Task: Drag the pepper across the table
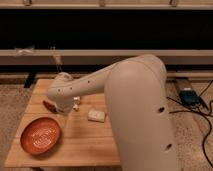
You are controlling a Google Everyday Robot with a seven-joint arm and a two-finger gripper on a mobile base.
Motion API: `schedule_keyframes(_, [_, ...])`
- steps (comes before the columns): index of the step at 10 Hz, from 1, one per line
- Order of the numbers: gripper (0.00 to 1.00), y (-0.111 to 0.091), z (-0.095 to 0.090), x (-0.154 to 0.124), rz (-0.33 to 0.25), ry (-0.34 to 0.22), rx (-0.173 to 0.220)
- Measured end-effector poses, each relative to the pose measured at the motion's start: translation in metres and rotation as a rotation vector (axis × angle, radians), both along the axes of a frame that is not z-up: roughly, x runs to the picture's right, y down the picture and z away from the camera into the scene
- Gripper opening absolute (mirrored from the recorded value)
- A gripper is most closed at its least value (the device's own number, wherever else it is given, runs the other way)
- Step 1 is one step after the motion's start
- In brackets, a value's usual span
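Observation:
The pepper [48,105] is a small dark red-brown shape on the left part of the light wooden table [85,142], behind the orange bowl. My gripper [59,106] is at the end of the big white arm that reaches in from the right. It is low over the table, right beside the pepper and partly covering it. I cannot tell whether it touches the pepper.
An orange bowl [41,135] stands at the table's front left. A small white block [97,116] lies near the middle. My arm covers the table's right side and hides the brown bar. Cables and a blue box [189,96] lie on the floor at right.

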State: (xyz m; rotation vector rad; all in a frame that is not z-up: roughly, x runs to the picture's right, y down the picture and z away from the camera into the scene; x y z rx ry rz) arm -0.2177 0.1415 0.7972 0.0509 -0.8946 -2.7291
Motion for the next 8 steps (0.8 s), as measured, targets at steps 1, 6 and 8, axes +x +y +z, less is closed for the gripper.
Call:
schedule_keyframes(1, [0.8,-0.004,0.002,-0.009,-0.011,-0.008,0.009])
schedule_keyframes(6, [0.49,-0.01,0.003,-0.047,-0.075,-0.049,0.042])
schedule_keyframes(8, [0.3,-0.009,0.007,-0.058,-0.091,-0.054,0.047])
